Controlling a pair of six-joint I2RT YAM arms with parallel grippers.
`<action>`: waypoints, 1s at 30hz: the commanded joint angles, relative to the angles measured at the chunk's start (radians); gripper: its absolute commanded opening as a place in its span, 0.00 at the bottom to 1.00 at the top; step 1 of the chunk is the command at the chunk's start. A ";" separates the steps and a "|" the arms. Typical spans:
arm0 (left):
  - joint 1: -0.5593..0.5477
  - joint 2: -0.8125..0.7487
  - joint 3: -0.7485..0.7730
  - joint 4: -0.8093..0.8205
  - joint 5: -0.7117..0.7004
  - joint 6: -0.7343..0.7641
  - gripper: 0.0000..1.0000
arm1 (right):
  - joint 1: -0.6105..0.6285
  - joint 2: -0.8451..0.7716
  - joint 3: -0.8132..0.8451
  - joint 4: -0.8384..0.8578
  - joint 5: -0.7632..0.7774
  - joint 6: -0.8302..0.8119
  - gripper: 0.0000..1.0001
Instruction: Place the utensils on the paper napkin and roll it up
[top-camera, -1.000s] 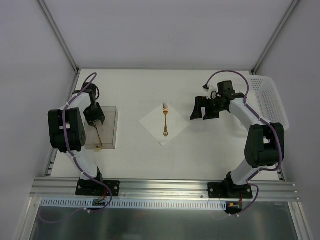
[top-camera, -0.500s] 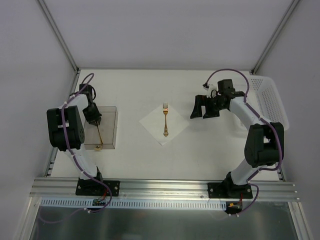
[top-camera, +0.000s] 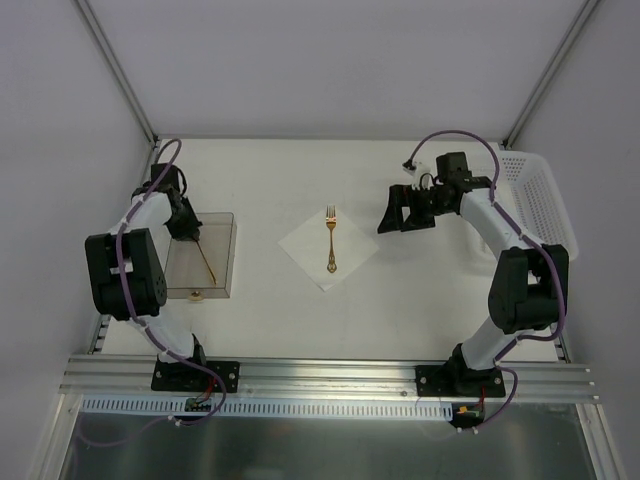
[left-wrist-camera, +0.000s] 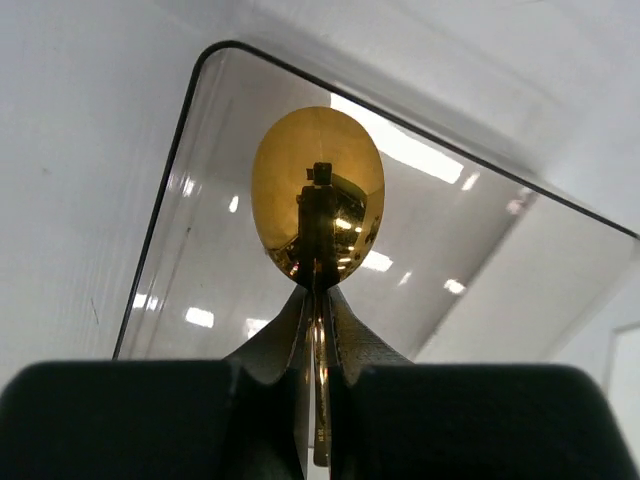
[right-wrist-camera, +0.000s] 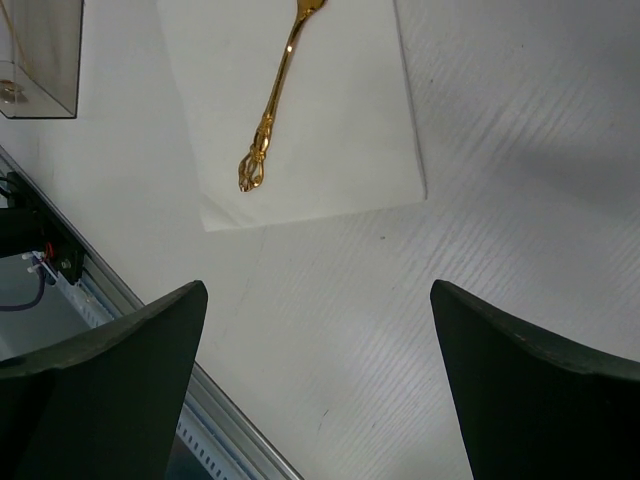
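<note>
White tabletop (top-camera: 270, 180) inside a pale-walled cell, seen from above: the fork (top-camera: 331, 240) lies along the middle of the napkin (top-camera: 305, 250), while the spoon (top-camera: 205, 262) sits slanted in a smoky clear tray (top-camera: 225, 250) to the left. The left gripper (top-camera: 186, 228) is at the spoon's upper end. The right gripper (top-camera: 400, 212) hangs near the napkin's right corner, with a white basket (top-camera: 545, 205) beyond it. From this height the left grip itself cannot be read.

The left wrist camera settles that: both fingers (left-wrist-camera: 275, 345) are pressed together on the spoon's thin handle, its bowl pointing away over the tray floor.

The right wrist camera shows its own fingers (right-wrist-camera: 120, 350) spread wide and holding nothing, above bare table just below the napkin. It also shows the fork's ornate handle end, though the tines are cut off.

Judged from here, so narrow a pinch could let the spoon pivot or slip. Its bowl might also catch the tray wall on the lift.
</note>
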 joint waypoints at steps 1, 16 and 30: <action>-0.002 -0.194 0.052 -0.004 0.084 -0.024 0.00 | 0.002 -0.041 0.076 -0.015 -0.066 -0.006 0.99; -0.204 -0.454 0.088 0.494 0.673 -0.297 0.00 | 0.155 -0.013 0.331 0.326 -0.235 0.486 0.90; -0.445 -0.258 -0.176 1.496 0.685 -0.842 0.00 | 0.307 -0.010 0.332 0.627 -0.281 0.819 0.78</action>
